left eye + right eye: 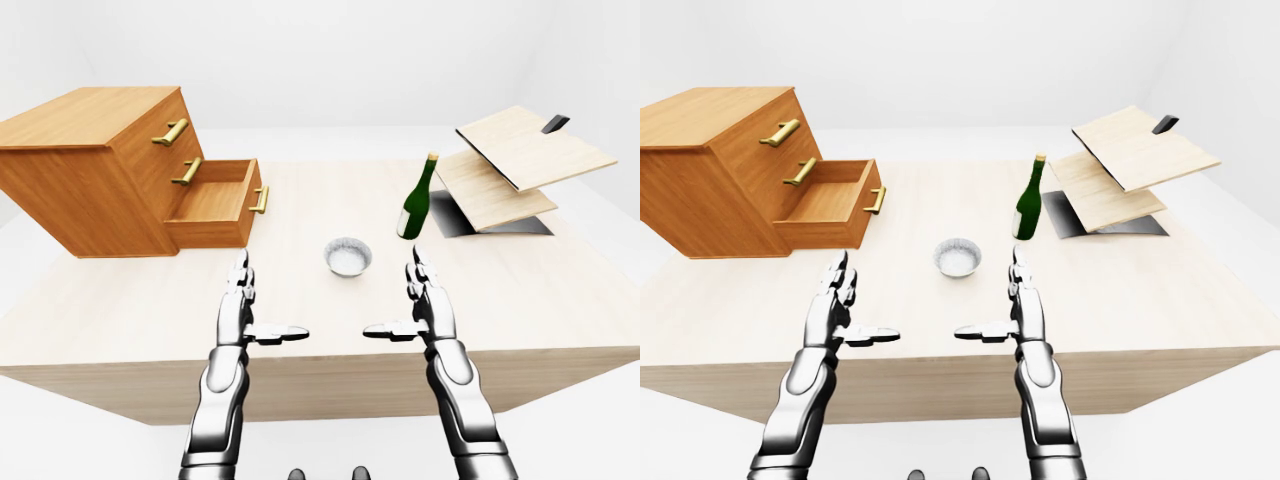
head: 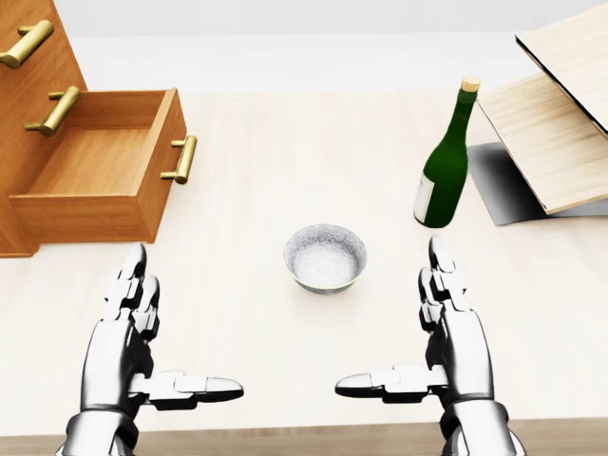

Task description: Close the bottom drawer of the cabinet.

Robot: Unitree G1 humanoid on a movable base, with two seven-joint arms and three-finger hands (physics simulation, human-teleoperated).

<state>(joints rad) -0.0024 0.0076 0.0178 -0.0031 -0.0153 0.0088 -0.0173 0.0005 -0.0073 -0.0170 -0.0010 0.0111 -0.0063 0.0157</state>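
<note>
**Inspector:** Your table (image 1: 560, 300) is pale wood and spans the left-eye view. At its left stands the cabinet (image 1: 85, 165), three drawers with brass handles. The bottom drawer (image 2: 100, 176) is pulled well out, its inside bare, its handle (image 2: 182, 159) facing the middle of the table.

**Operator:** And on the right side?

**Inspector:** A stack of tilted wooden boards (image 1: 520, 165) rests on a dark base at the table's upper right. Just left of it, a green bottle (image 2: 445, 166) stands upright. A small metal bowl (image 2: 325, 257) sits near the centre, between your hands and above them in the head view.

**Operator:** The hands themselves?

**Inspector:** Your left hand (image 2: 133, 337) has its fingers (image 2: 133, 275) stretched straight, thumb out sideways, fully spread. It grips nothing and lies well apart from the drawer, below it in the head view. Your right hand (image 2: 451, 337) mirrors it: fingers extended, thumb pointing inward, nothing held, below the bottle.
</note>
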